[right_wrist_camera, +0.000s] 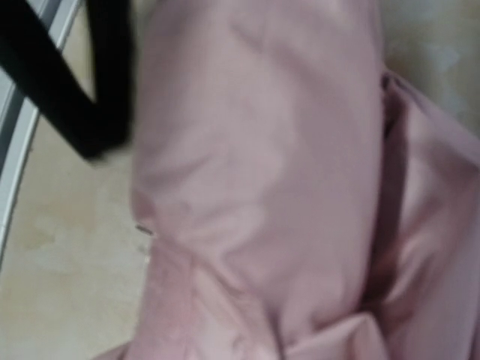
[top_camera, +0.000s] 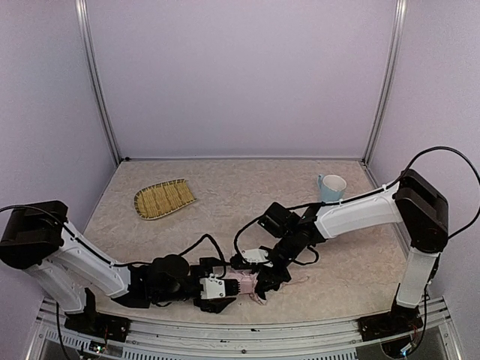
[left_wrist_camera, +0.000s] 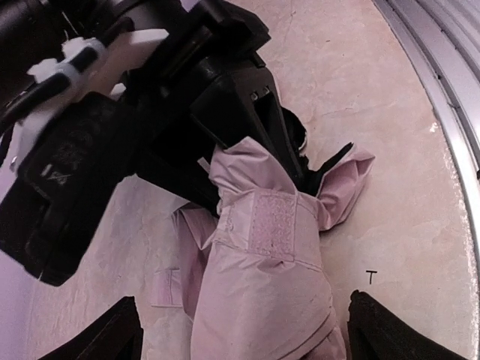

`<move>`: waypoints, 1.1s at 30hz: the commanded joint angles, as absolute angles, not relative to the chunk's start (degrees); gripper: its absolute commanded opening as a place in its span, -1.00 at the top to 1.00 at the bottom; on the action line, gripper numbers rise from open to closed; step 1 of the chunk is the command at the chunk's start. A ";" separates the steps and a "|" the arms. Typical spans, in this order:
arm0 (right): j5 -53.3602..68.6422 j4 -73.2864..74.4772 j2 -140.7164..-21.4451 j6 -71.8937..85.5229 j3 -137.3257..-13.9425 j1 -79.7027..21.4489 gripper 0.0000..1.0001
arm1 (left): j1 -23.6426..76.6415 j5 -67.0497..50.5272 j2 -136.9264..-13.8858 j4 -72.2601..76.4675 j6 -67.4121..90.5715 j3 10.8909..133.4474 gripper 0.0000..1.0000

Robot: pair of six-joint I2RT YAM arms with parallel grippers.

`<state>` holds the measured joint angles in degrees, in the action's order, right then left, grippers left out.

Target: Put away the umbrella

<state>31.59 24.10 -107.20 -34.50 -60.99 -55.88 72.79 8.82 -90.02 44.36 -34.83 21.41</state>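
The umbrella (top_camera: 244, 283) lies folded on the table near the front edge, a pale pink fabric bundle between my two grippers. In the left wrist view the umbrella (left_wrist_camera: 262, 285) shows a hook-and-loop patch (left_wrist_camera: 271, 223) on its wrap. My left gripper (left_wrist_camera: 244, 315) is open, with its fingers (left_wrist_camera: 124, 334) wide apart on either side of the bundle and not touching it. My right gripper (left_wrist_camera: 266, 150) is clamped on the umbrella's far end. From above, the left gripper (top_camera: 223, 289) and right gripper (top_camera: 264, 283) face each other. Pink fabric (right_wrist_camera: 255, 187) fills the right wrist view and hides that gripper's fingers.
A woven bamboo tray (top_camera: 163, 199) lies at the back left of the table. A pale mug (top_camera: 331, 187) stands at the back right. The metal front rail (top_camera: 240, 330) runs close to the umbrella. Enclosure walls close off the back and sides.
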 commanded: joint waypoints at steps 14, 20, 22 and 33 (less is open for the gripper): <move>26.17 39.09 -111.91 -27.47 -60.11 -55.57 1.00 | 67.89 -2.21 -99.50 15.70 -31.49 34.27 -0.29; 23.05 35.97 -108.19 -23.85 -59.67 -55.55 0.47 | 66.88 -6.57 -100.11 13.78 -30.58 34.26 0.46; 21.57 34.31 -104.75 -22.74 -58.84 -55.55 0.28 | 66.84 -7.34 -99.96 14.01 -30.65 33.75 0.71; 27.07 28.63 -85.88 -22.90 -55.41 -55.02 -0.90 | 67.53 -8.07 -102.71 14.90 -32.19 33.49 0.91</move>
<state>24.05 27.42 -92.16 -22.63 -55.20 -55.68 66.74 -5.37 -98.50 24.05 -31.05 35.14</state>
